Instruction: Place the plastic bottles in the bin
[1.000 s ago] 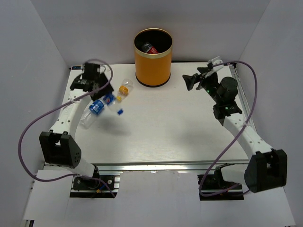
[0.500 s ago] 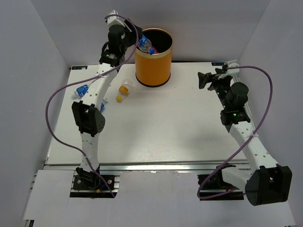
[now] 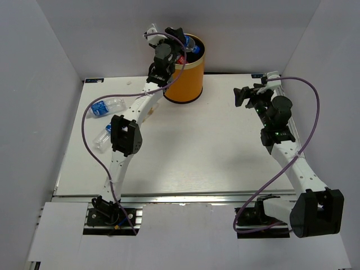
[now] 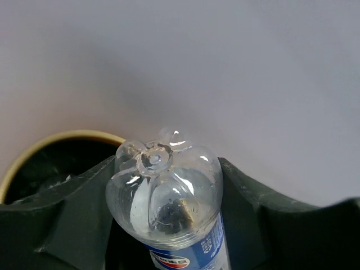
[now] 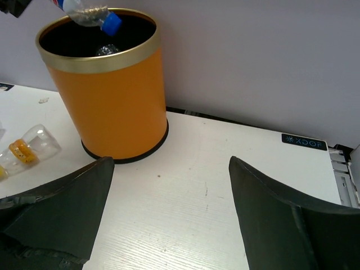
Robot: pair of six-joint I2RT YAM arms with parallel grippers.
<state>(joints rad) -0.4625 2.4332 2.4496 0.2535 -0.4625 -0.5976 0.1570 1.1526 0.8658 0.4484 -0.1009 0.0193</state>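
The orange bin (image 3: 183,79) stands at the back centre of the table; it also shows in the right wrist view (image 5: 109,95). My left gripper (image 3: 180,40) is shut on a clear blue-labelled bottle (image 4: 166,197) and holds it over the bin's mouth, its blue cap (image 5: 111,22) pointing down into the opening. A red-labelled bottle (image 3: 181,58) lies inside the bin. Two clear bottles (image 3: 107,107) (image 3: 102,138) lie at the table's left. An orange-capped bottle (image 5: 25,149) lies left of the bin. My right gripper (image 3: 242,97) (image 5: 169,169) is open and empty, right of the bin.
White walls close in the table on the left, back and right. The left arm's purple cable (image 3: 90,146) loops over the left side of the table. The bin's gold rim (image 4: 56,140) sits just below my left gripper.
My left arm has lifted the blue-labelled bottle from the table's left and swung it up over the bin's mouth. The right arm has shifted slightly and stays open.
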